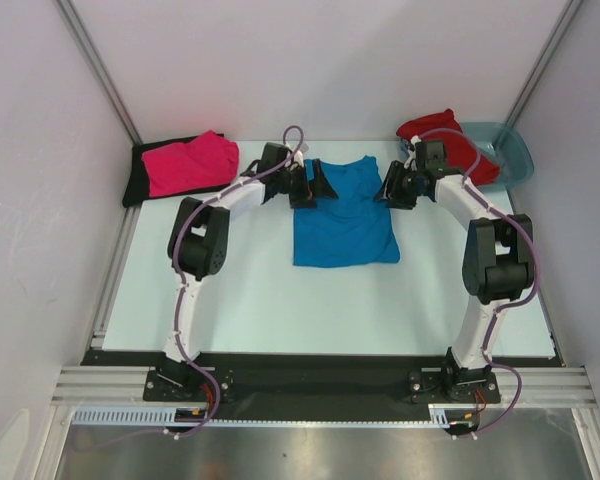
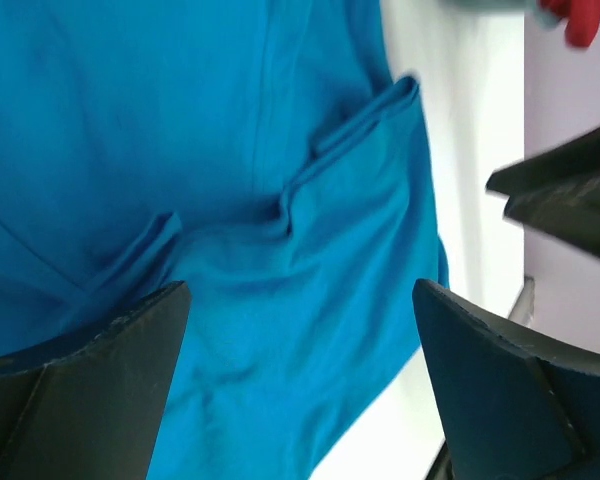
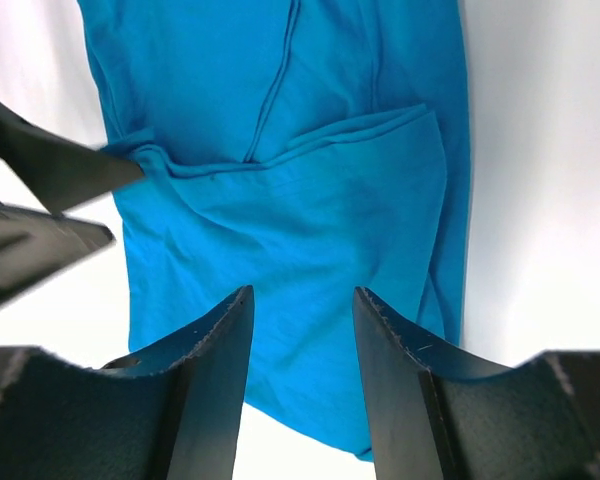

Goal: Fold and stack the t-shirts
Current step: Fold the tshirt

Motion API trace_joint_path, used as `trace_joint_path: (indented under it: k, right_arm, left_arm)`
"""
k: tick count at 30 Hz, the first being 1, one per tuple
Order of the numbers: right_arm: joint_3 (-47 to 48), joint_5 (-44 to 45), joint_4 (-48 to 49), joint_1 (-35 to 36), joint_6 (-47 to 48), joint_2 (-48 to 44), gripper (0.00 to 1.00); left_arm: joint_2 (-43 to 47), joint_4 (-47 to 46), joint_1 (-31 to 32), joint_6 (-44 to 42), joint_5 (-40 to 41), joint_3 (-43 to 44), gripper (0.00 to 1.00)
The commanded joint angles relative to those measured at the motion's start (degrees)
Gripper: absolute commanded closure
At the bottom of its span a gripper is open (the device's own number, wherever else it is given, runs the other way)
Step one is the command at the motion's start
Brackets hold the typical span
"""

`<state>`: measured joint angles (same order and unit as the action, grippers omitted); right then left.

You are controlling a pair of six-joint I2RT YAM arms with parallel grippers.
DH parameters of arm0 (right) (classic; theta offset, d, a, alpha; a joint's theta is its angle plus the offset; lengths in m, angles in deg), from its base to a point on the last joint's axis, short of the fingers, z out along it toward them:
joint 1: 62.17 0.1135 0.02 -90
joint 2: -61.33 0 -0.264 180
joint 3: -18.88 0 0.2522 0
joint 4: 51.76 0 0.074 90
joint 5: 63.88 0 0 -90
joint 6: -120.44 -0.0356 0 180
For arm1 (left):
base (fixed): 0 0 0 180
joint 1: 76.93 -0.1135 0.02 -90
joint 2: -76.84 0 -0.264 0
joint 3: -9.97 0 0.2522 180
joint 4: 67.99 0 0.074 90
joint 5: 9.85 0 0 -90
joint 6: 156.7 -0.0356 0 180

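Table (image 1: pixel 250 300): pale mint surface, enclosed by white walls (image 1: pixel 40 200) on the left, right and far sides.
Blue shirt (image 1: pixel 340 215): centre of table, slightly towards the far side, lying flat as a rough rectangle with the collar end far. Wrist views show creases and a turned-in fold across the cloth.
Pink shirt (image 1: pixel 190 163): far left corner, folded, lying on top of black shirt.
Black shirt (image 1: pixel 137 180): under the pink one, its edge showing on the left and near sides.
Red shirt (image 1: pixel 445 140): far right, bunched, resting against and partly in the tub.
Tub (image 1: pixel 510 150): translucent teal, far right corner.
Left gripper (image 1: pixel 315 185): at the far left corner of the blue shirt, jaws wide apart. Cloth shows beneath, nothing between the fingers (image 2: pixel 110 380).
Right gripper (image 1: pixel 388 187): at the right edge of the blue shirt, jaws parted about halfway. Blue cloth shows below the gap and no pinch is visible.
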<state>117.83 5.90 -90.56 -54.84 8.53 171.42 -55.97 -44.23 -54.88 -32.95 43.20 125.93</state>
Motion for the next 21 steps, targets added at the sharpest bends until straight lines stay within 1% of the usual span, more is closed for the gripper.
trace_joint_path:
  k: [1,3,5,7,9,10,11,12,13,14,15,16,17,18,20,21]
  right_arm:
    - [1.21,-1.13,-0.10,-0.21,1.17,0.39,0.51]
    - [0.95,-0.78,-0.89,-0.13,1.34,0.05,0.51]
    - [-0.19,0.71,-1.85,-0.04,1.61,-1.09,0.51]
    - [-1.16,1.77,-2.73,0.22,1.96,-2.32,0.51]
    - [-3.00,4.57,-4.57,1.01,2.31,-4.52,0.51]
    - [-3.88,5.80,-5.45,1.36,2.57,-5.40,0.51]
    - [-5.72,8.95,-6.85,1.89,2.75,-6.19,0.51]
    - [-7.04,10.46,-7.48,2.68,2.93,-8.20,0.50]
    - [-8.27,11.60,-7.83,3.03,2.93,-9.17,0.50]
    - [-9.50,13.44,-8.27,3.13,2.84,-10.05,0.50]
    - [-12.21,14.33,-8.53,3.30,2.49,-11.72,0.50]
    - [-13.54,15.73,-8.36,3.74,2.49,-12.60,0.50]
    - [-15.12,16.36,-8.19,4.00,2.40,-13.39,0.50]
    - [-17.31,16.97,-8.01,4.27,2.31,-14.97,0.50]
    - [-19.52,18.29,-7.66,4.88,1.87,-16.56,0.50]
    - [-21.62,18.82,-7.22,4.97,1.61,-17.35,0.49]
  left_arm:
    - [0.71,1.86,-1.03,-2.99,3.98,6.34,0.00]
    - [1.50,3.18,-1.39,-4.05,5.39,6.97,0.00]
    - [3.96,5.37,-1.91,-5.01,8.99,5.66,0.00]
    - [7.89,6.60,-2.00,-6.77,11.71,1.97,0.00]
    - [11.42,5.48,-1.92,-7.30,11.55,-2.15,0.00]
    - [13.09,4.25,-1.57,-7.04,11.11,-7.39,0.00]
    - [16.94,2.85,-1.22,-7.04,10.85,-10.06,0.00]
    - [18.71,2.66,-0.86,-7.13,11.02,-15.13,0.00]
    - [20.91,2.48,-0.08,-6.87,11.63,-17.96,0.00]
    - [24.50,0.22,0.45,-6.52,12.07,-21.04,0.01]
    - [26.45,-0.76,0.98,-5.64,12.34,-24.03,0.00]
    - [28.03,-1.64,1.94,-5.20,12.69,-29.45,0.00]
    - [31.18,-3.91,2.56,-4.32,13.04,-32.20,0.00]
    - [32.52,-4.72,3.18,-3.97,13.91,-36.93,0.00]
    - [34.63,-6.21,4.50,-2.13,14.53,-41.00,0.00]
    - [36.29,-8.74,5.54,-1.60,14.62,-44.85,0.00]
